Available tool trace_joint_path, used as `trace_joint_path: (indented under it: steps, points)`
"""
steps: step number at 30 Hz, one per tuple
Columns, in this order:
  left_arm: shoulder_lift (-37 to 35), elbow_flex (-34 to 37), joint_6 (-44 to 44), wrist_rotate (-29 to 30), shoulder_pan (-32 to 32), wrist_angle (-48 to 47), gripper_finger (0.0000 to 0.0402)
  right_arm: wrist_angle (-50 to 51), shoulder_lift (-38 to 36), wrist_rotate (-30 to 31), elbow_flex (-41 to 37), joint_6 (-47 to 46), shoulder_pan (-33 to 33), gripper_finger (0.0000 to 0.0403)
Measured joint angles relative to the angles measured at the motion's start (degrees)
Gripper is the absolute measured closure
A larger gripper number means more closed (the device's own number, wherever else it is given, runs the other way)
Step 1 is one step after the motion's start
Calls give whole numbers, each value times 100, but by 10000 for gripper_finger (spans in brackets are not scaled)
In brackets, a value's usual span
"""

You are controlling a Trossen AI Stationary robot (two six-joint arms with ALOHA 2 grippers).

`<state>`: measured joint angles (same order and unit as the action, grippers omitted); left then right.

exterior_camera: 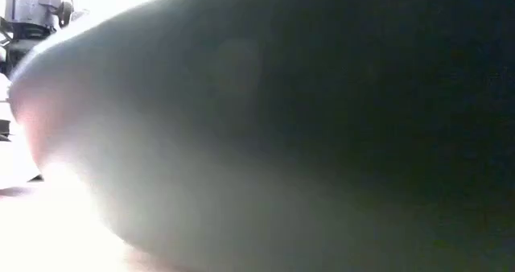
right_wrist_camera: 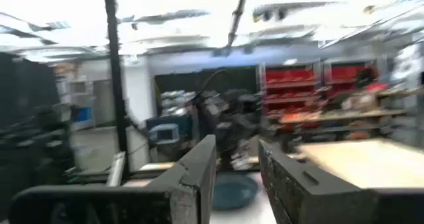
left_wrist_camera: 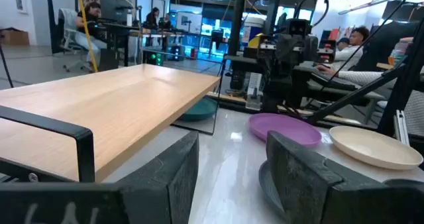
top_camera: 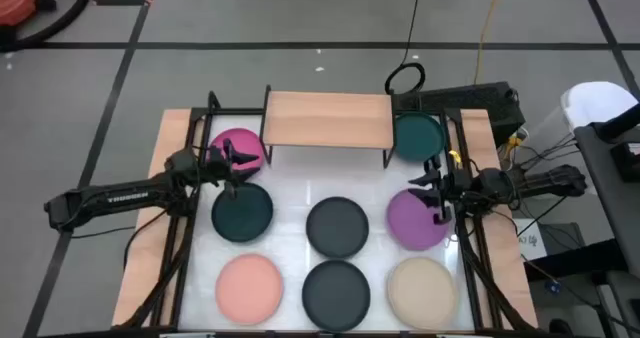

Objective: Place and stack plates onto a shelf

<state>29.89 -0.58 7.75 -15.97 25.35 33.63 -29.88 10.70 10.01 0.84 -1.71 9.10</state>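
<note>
Bare shelf [top_camera: 328,119], both claws apparently open, empty

1. High view: overhead, straight down; whole table [top_camera: 300,193], shelf [top_camera: 328,119] at 12 o'clock.
2. Low view: table height, pressed against a dark plate [exterior_camera: 322,127] that blocks nearly everything.
3. Left wrist view: low, close, looks across shelf [left_wrist_camera: 99,111] toward the right arm [left_wrist_camera: 291,52].
4. Right wrist view: faces the opposite way; both share the shelf [right_wrist_camera: 364,161].

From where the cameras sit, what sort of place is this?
Probably a robotics lab or workshop: people at desks with screens, red parts bins on racks, and cables on the floor behind the worktable.
</note>
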Motion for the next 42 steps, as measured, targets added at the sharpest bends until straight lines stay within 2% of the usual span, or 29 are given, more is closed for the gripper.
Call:
trace_joint_path:
  steps: [3,15,19,22,27,33,40,42]
  points:
    - [-2,0,0,-1,1,2,220,17,-1,262,0,-36,-2,307]
    - [-2,0,0,-1,2,2,220,282,14,193,72,-65,-2,307]
    - [-2,0,0,-1,1,2,220,1816,42,274,581,-60,-2,307]
    - [-2,0,0,0,2,2,220,3183,80,665,1249,-290,2,307]
    - [3,0,0,0,2,2,220,4941,512,1094,1999,-1098,0,307]
    - [5,0,0,0,1,2,220,5338,1339,1140,2282,-1619,0,307]
    - [5,0,0,0,2,2,220,6010,2561,2430,2417,-1962,-64,307]
    - [5,0,0,0,2,2,220,6078,2827,2598,2417,-2010,-159,307]
